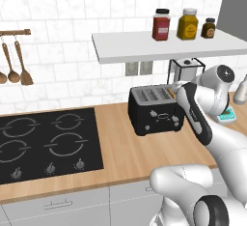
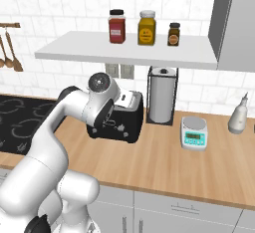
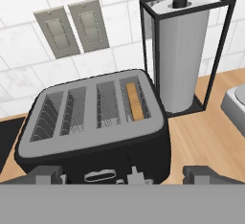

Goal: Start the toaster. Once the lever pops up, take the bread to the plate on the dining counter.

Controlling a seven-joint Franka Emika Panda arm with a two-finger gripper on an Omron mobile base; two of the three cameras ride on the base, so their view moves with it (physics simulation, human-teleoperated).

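One wooden counter (image 1: 120, 143), bare wood open in front of the toaster. One hob (image 1: 48, 145), left. One paper-towel holder (image 3: 184, 50) just right of the toaster. One black toaster (image 3: 95, 122), four slots, near the wall. One bread (image 3: 134, 102) slice in the rightmost slot. One gripper (image 3: 122, 173), jaws spread wide, empty, just before the toaster's front.

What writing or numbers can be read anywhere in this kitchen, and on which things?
None can be read.
Labels on the three spice jars: blurred patches, no letters.
Display of the kitchen scale: too small to read.
Front of the toaster: knobs and levers, no legible marks.
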